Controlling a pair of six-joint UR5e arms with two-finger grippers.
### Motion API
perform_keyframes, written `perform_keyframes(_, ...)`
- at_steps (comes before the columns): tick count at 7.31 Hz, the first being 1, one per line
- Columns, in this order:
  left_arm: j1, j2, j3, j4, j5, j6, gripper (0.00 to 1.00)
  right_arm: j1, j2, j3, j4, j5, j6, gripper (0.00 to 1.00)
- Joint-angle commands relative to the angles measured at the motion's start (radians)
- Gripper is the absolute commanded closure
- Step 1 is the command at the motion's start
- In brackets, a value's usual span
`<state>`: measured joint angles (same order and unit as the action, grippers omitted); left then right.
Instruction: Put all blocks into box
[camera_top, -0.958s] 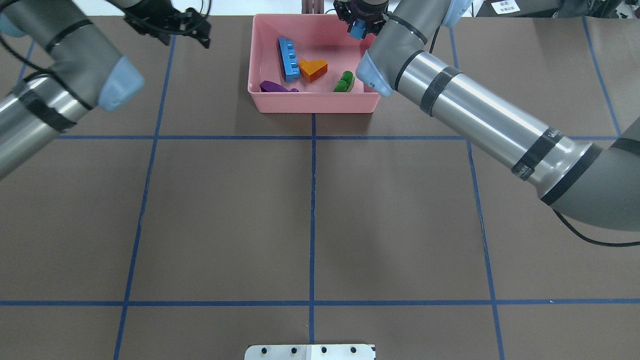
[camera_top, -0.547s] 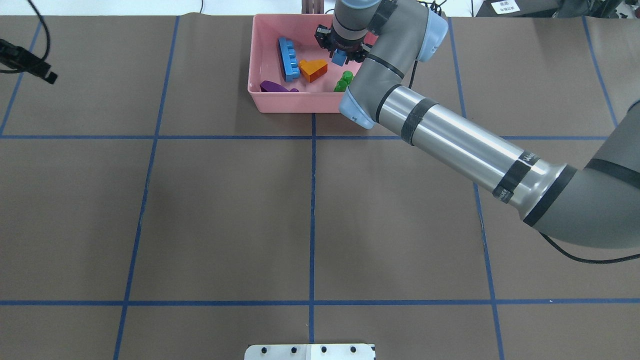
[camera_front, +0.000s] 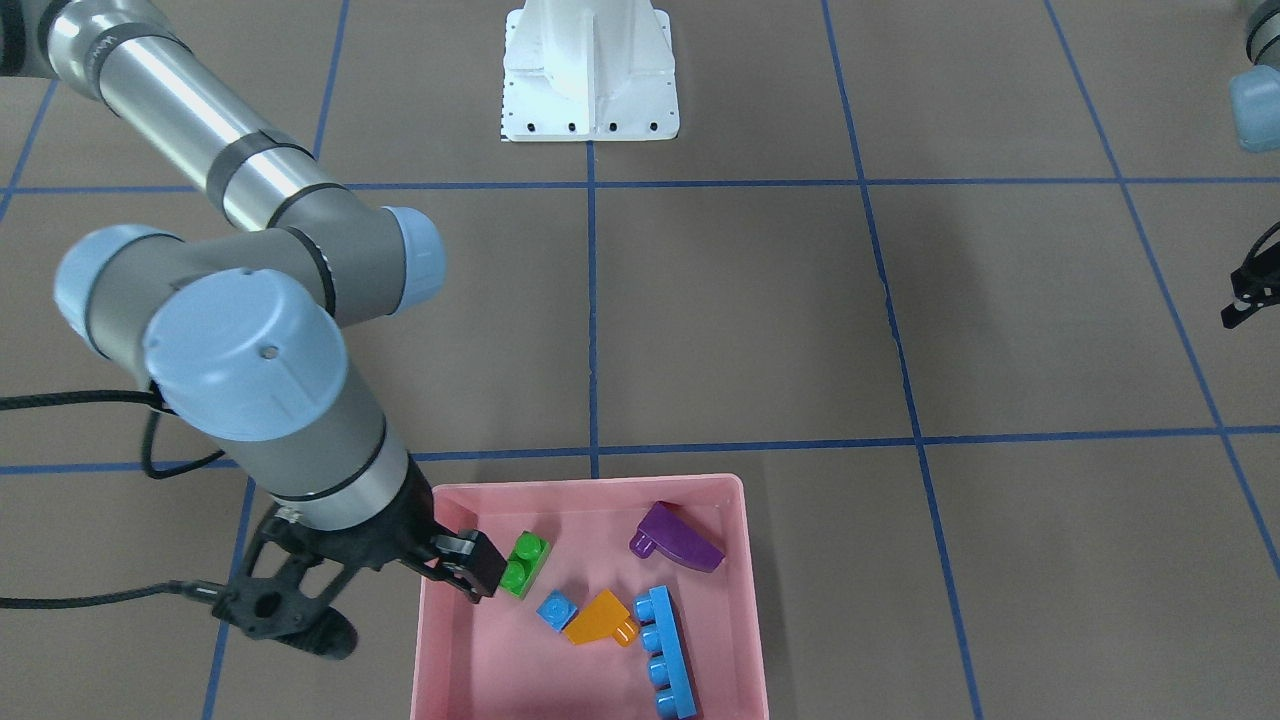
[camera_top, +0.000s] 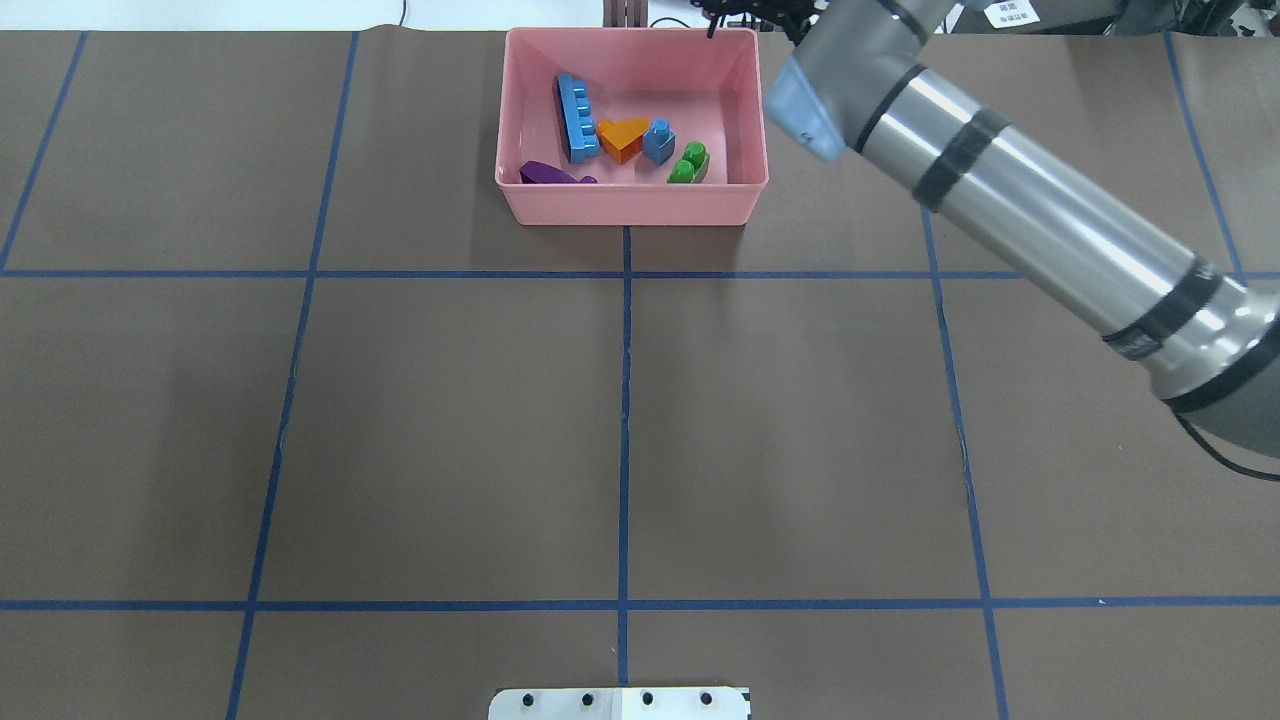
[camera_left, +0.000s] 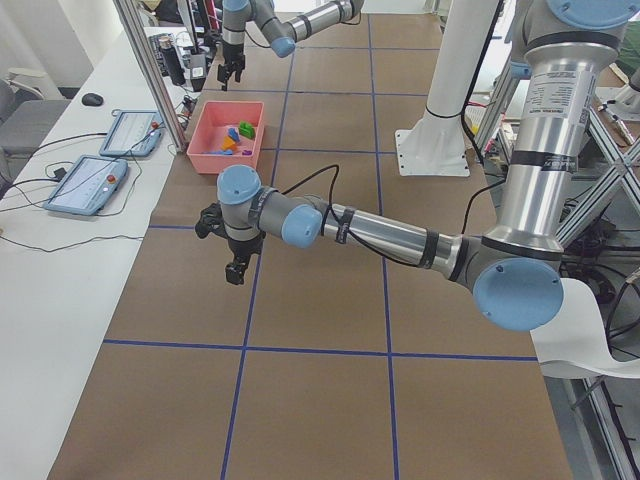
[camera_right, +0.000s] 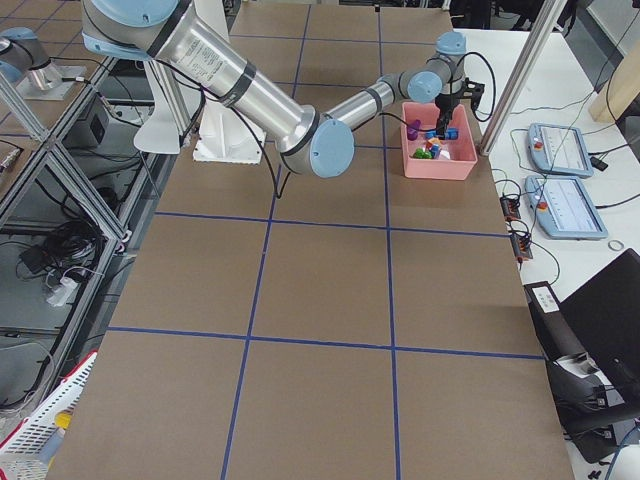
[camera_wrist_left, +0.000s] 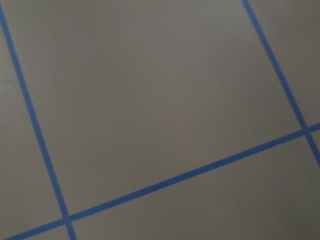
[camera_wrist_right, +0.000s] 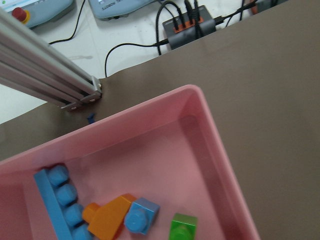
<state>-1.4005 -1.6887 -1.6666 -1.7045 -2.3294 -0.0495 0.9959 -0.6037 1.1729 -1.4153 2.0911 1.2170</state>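
Exterior front-facing, right end effector (camera_front: 397, 602) spread wide, empty, left end effector (camera_left: 234, 268) unclear

box (camera_top: 630, 205) far-right corner open, blocks (camera_top: 625, 140) crowd elsewhere

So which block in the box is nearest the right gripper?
The green two-stud block: it sits well below the fingers of the right gripper, while the other four blocks lie farther off.

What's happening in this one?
Inside the pink box lie the long blue block, orange block, tiny blue block, green block and purple block: all five. The right gripper hangs at the box's edge, fingers open and empty. The left gripper hangs over the table, well away. The task looks done.
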Motion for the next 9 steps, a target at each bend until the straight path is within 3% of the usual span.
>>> perform_keyframes(1, -0.053, 0.021, 0.025, 0.046, -0.002, 0.088, 0.00, 0.160, -0.315, 0.343, -0.198, 0.133, -0.309, 0.00)
perform_keyframes(2, -0.066, 0.021, 0.027, 0.086, -0.001, 0.103, 0.00, 0.232, -0.487, 0.437, -0.192, 0.162, -0.443, 0.00)
perform_keyframes(5, -0.103, 0.041, 0.034, 0.126, -0.036, 0.105, 0.00, 0.477, -0.781, 0.467, -0.224, 0.230, -0.965, 0.00)
perform_keyframes(7, -0.106, 0.046, 0.033, 0.129, -0.044, 0.103, 0.00, 0.555, -0.815, 0.464, -0.388, 0.224, -1.211, 0.00)
perform_keyframes(9, -0.127, 0.061, 0.033, 0.149, -0.036, 0.100, 0.00, 0.573, -0.852, 0.462, -0.403, 0.219, -1.292, 0.00)
